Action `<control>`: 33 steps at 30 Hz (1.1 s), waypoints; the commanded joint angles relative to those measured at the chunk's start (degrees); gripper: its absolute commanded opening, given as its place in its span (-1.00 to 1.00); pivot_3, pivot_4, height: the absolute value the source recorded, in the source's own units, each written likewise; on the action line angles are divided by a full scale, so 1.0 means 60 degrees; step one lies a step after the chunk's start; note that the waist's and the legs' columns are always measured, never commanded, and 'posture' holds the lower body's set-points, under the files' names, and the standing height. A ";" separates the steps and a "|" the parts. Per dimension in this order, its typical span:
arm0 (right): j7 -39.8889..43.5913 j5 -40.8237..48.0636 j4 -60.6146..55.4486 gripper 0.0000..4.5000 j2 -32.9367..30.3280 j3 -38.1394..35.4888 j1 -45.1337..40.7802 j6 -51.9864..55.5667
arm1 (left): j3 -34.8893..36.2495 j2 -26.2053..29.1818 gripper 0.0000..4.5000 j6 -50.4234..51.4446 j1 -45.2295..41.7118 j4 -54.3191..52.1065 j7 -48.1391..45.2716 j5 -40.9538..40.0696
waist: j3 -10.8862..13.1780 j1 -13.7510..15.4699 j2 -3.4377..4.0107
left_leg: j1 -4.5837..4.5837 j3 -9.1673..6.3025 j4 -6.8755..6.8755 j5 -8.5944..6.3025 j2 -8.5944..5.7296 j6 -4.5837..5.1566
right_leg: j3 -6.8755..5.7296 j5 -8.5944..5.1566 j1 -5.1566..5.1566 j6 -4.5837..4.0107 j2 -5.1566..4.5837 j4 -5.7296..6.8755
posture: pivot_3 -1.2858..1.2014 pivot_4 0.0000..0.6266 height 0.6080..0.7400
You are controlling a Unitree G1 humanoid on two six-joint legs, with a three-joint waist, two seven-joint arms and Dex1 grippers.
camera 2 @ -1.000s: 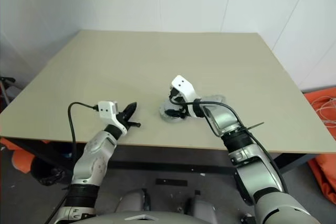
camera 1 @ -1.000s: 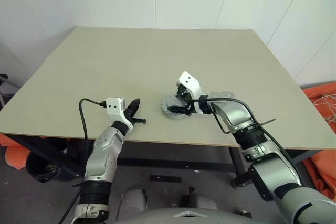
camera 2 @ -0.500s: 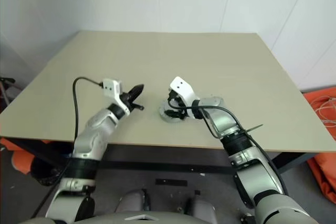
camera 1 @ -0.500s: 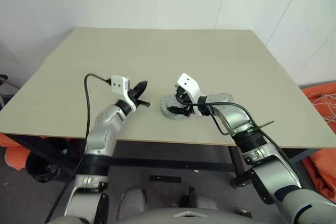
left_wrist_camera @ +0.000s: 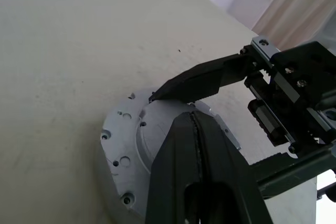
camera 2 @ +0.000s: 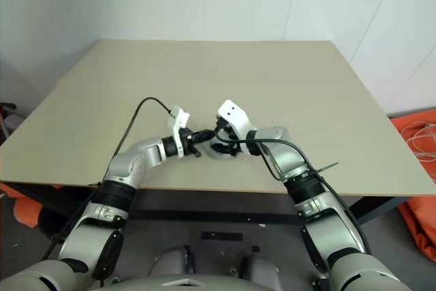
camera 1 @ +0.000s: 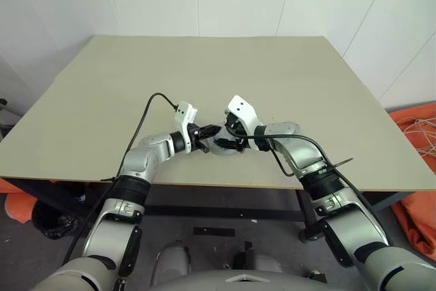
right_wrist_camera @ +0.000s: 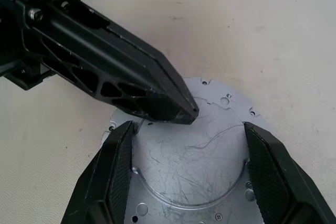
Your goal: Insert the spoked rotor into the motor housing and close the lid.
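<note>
on the beige desk, near its front edge, sits the motor housing, a round grey metal piece with small holes along its flange; in the wrist views its upper face is a flat, scratched silver disc with a raised curved step, and nothing of what lies inside it can be seen. the right claw stands over it with its two black fingers spread wide, one to each side of the raised disc, close to its rim; whether the pads actually press the metal cannot be told. the left claw has its fingers pressed together into a single dark wedge, holding nothing, and its tip hangs just above the housing's top face, near the edge on the robot's left side. in the right wrist view the left claw's closed point reaches in between the spread fingers, over the disc. seen from the head, the two claws meet above the housing, the left arm coming in from the left with a black cable looping off its wrist, the right arm from the right. an orange cloth lies on the floor beyond the desk's right side.
</note>
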 commanded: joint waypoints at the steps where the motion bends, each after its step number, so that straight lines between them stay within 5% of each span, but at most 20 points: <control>1: -0.0274 -0.0229 0.0068 0.40 0.0015 0.0060 0.0103 0.0242 | -0.0134 0.0093 -1.00 0.0415 -0.0238 -0.0166 -0.0047 0.0070 | 0.0000 0.0000 0.0000 | 0.0002 0.0000 0.0000 0.0000 0.0000 0.0000 | 0.0000 0.0000 0.0001 0.0000 0.0000 0.0000 | 0.03 -1.00 1.00; 13: -0.0007 -0.0015 -0.0285 0.40 -0.0037 0.0062 0.0151 0.0489 | -0.0168 -0.0084 -1.00 0.0902 -0.0297 -0.0056 0.0690 0.0392 | 0.0000 0.0026 0.0000 | 0.0022 0.0003 -0.0004 0.0000 -0.0001 0.0000 | 0.0003 -0.0002 0.0023 0.0003 -0.0001 -0.0005 | 0.03 -1.00 1.00; 18: 0.0140 0.0057 -0.0557 0.99 -0.0119 0.0027 0.0184 0.0691 | -0.0131 -0.0128 -1.00 0.1012 -0.0336 -0.0092 0.0777 0.0370 | 0.0000 0.0035 0.0000 | 0.0014 0.0004 -0.0009 0.0000 -0.0002 0.0000 | 0.0003 -0.0002 0.0020 0.0001 -0.0001 -0.0013 | 0.03 -1.00 1.00; 33: 0.0767 0.0533 -0.2359 0.99 -0.1478 -0.0399 0.0727 0.1524 | -0.0148 -0.0263 -1.00 0.1052 -0.0343 -0.0106 0.0745 0.0342 | 0.0000 0.0098 0.0000 | -0.0007 0.0003 -0.0018 -0.0002 -0.0007 0.0004 | 0.0002 -0.0005 0.0013 0.0002 -0.0003 -0.0034 | 0.03 -1.00 1.00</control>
